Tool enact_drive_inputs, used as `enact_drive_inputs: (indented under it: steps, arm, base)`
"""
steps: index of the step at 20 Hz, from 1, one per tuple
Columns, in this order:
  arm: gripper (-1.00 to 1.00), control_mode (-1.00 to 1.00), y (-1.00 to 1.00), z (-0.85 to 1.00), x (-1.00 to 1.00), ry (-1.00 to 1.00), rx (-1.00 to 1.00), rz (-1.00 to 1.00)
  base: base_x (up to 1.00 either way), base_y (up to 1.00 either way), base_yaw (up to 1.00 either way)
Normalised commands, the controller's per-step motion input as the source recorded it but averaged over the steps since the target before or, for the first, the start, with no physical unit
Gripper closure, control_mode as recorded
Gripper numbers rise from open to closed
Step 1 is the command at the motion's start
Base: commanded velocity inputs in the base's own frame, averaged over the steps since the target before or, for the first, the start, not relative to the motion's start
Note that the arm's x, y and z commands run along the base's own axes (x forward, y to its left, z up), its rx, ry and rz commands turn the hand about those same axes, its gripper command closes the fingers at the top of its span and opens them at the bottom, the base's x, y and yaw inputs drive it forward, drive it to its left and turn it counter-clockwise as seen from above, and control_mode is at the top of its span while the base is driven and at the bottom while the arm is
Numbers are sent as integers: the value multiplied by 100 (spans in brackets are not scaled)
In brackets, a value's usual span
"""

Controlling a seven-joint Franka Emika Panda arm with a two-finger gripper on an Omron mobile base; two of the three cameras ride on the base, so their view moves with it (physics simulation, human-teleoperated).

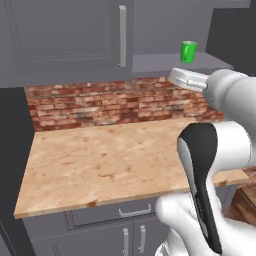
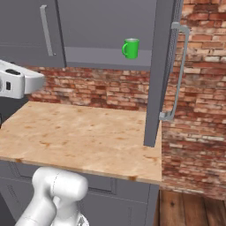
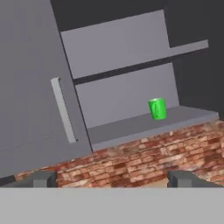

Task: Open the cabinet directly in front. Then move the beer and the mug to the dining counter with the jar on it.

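Cabinet doors: two; the left door [image 1: 65,30] is shut, the right door [image 2: 160,70] stands swung out toward the near side, over the right end of the counter.
Door handles: two long silver bars, one on the left door [image 1: 122,36], one on the open right door [image 2: 178,70].
Cabinet inside [image 3: 127,94]: grey, with two shelves counted in the hand view, the lower and one above it.
Mug [image 2: 130,48]: one, bright green, upright on the lower shelf, toward its right end, well apart from the gripper.
Counter [image 1: 110,160]: one light wood top under the cabinet, brick wall [image 1: 115,102] behind it.
Low drawer handles: three short silver ones under the counter's near edge in the left base view.
Gripper [image 3: 112,178]: fingers spread wide with nothing between them, held in the air above the counter, short of the shelf.
Left base view alone: the low drawer handles.
Right base view alone: the open door edge-on.
Hand view alone: both fingertips [image 3: 43,178].
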Motion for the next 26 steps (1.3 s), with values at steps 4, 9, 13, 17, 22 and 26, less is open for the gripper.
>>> enact_drive_inputs:
  steps: [4,9,13,17,22,26]
  arm:
    - [-100,-100,100,-28,99,0,0,19]
    - [-100,-100,70,-4,52,3,0,8]
    - [-100,-100,39,67,16,20,-2,0]
    - [-100,-100,33,46,9,22,-7,-2]
    - [-100,-100,-1,0,1,1,0,0]
    - [-100,-100,-35,9,2,13,4,0]
  base:
    - [0,0,0]
    - [0,0,0]
    - [0,0,0]
    - [0,0,0]
    - [0,0,0]
    - [0,0,0]
